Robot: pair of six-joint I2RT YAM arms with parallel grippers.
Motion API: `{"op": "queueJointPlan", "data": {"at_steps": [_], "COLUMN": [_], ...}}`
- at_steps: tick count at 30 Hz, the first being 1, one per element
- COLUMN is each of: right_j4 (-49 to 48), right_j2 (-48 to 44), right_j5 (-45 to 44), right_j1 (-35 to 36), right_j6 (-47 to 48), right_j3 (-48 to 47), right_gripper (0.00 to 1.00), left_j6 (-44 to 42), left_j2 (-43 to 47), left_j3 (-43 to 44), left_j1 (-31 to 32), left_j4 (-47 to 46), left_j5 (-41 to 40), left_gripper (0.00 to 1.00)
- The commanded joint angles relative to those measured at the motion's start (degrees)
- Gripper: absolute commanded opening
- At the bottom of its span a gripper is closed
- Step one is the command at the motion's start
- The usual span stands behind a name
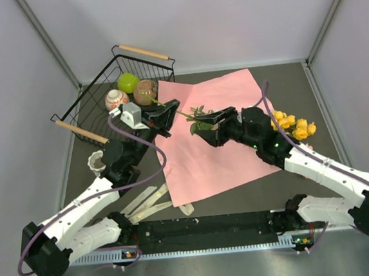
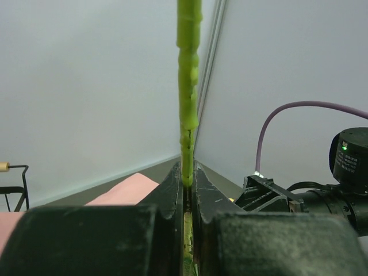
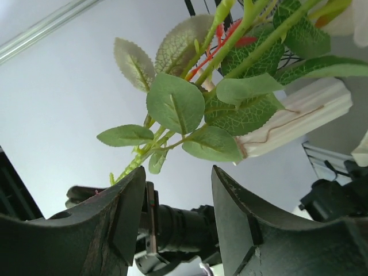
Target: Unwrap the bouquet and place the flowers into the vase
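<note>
The left end effector point(image 2: 185, 175) clamps a stem point(image 2: 187, 86) (right end effector point(image 3: 178, 175) agape).

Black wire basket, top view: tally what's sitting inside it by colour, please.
Green round object: 1
Brown round pot: 1
White-and-red patterned round pot: 1
Total in the black wire basket: 3
</note>
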State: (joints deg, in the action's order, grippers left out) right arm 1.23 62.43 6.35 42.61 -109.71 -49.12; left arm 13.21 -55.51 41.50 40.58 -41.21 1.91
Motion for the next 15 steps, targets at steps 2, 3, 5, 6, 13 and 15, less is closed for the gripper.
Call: {"op": "queueJointPlan", "data": {"at_steps": [2, 3, 5, 6, 13, 15], "right_j4": [-7.2, -6.3, -6.2, -6.6, -10.4, -10.6], "right_j2": [3.0, 3.6, 4.4, 5.3, 9.5, 9.9], "right_j5": [-6.1, -7.7, -8.7, -9.1, -9.2, -9.8], "right_j1": [4.1, 4.6, 5.5, 5.8, 6.7, 6.9], "right_j6": [-6.6, -6.6, -6.5, -6.8, -10.5, -10.4], "right_j3": [-7.3, -8.1, -9.5, -9.8, -10.5, -10.8], "right_gripper": [0.50, 0.51, 0.51, 0.51, 0.41, 0.36], "left_j6": [-3.1, -3.2, -3.6, -3.8, -4.2, -4.4], "left_j2": [2.3, 2.9, 3.1, 3.5, 5.0, 5.6], "left_j3": [-1.4, -1.9, -2.4, -2.8, -4.8, -5.3], "left_j1": [-0.1, -0.1, -0.1, -0.1, -0.1, -0.1], "left_j4": [-8.5, -8.7, -9.0, -9.4, -11.6, -11.5], "left_j5": [2.1, 2.1, 3.3, 3.5, 6.5, 7.0], "left_gripper": [0.00, 0.00, 0.00, 0.00, 0.00, 0.00]}}
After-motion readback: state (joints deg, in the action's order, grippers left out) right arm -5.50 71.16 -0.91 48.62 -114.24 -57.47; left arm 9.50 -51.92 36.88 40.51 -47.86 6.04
